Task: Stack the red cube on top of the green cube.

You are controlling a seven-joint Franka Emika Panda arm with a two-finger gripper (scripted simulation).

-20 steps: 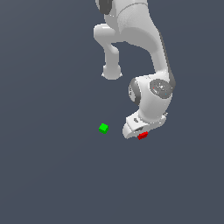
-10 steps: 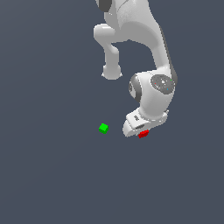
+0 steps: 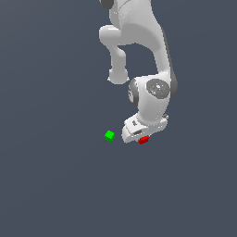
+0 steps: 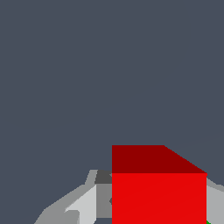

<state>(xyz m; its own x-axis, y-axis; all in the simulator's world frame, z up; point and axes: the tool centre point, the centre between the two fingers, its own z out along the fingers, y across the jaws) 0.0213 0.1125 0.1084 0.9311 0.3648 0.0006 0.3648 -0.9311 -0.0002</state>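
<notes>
Red cube (image 3: 143,139) sits between the fingers of the gripper (image 3: 141,137), which appears clamped on it. Green cube (image 3: 109,135) lies near the gripper, toward the exterior view's left, apart from it. Current step: carry. Next move calls for centring the red cube over the green cube, then lowering.

My arm (image 3: 139,41) is glossy white with rounded, bulbous links, a grey disc cap (image 3: 157,88) on one joint, dark seams, and a blocky white gripper (image 3: 137,134)
</notes>
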